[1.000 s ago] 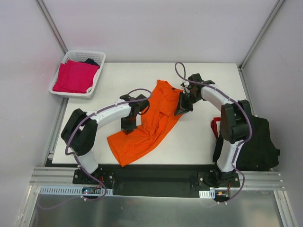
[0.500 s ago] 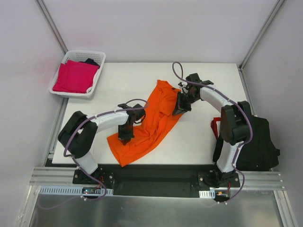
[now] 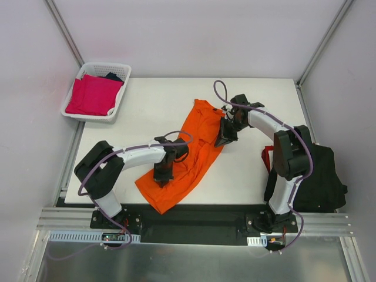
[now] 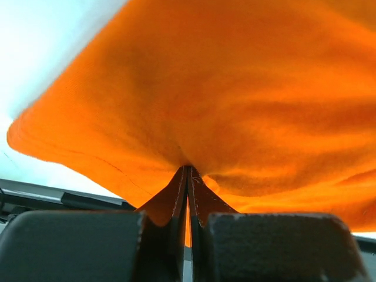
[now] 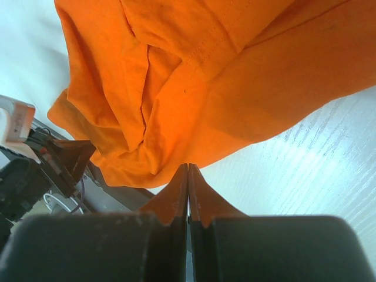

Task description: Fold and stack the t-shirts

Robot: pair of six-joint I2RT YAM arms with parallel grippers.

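Note:
The orange t-shirt (image 3: 200, 126) lies crumpled in a diagonal band across the table, its lower end reaching the near edge. My left gripper (image 3: 163, 174) is shut on its lower part; in the left wrist view orange cloth (image 4: 235, 88) rises in a peak from the pinched tips (image 4: 188, 167). My right gripper (image 3: 222, 139) is shut at the shirt's right edge, and its tips (image 5: 188, 165) meet the rim of the cloth (image 5: 176, 76). A magenta-pink t-shirt (image 3: 91, 95) lies folded in the basket. Black t-shirts (image 3: 320, 179) with red trim sit beside the right arm.
The white lattice basket (image 3: 120, 69) stands off the table's far left corner, with a dark cloth (image 3: 111, 76) behind the pink shirt. The table (image 3: 264, 100) has bare surface at the far side and the right. A metal rail (image 3: 188, 220) runs along the near edge.
My left gripper has moved toward the near edge and slightly right, dragging the shirt's lower end with it. The right gripper has barely moved.

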